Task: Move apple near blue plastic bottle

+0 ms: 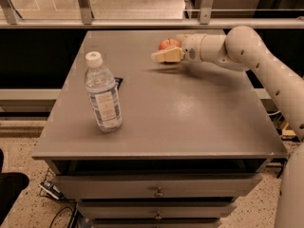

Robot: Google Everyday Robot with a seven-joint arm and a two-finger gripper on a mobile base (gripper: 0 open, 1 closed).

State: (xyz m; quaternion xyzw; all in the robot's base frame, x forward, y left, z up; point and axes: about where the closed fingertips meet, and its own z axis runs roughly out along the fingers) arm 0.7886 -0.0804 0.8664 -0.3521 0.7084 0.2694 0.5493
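The red apple (167,43) is at the far side of the grey table (190,122), right of centre. My gripper (166,52) reaches in from the right and is starting to close on the apple. Its cream near finger (166,56) covers the apple's lower half. A shadow on the table below suggests the gripper is just above the surface. The blue plastic bottle (103,94) stands upright at the left of the table, with a white cap and a blue-and-white label. It is well apart from the apple, nearer the front.
A small dark object (118,82) lies on the table just behind the bottle. A metal rail (142,23) runs behind the table's far edge. Drawers (156,190) sit under the tabletop.
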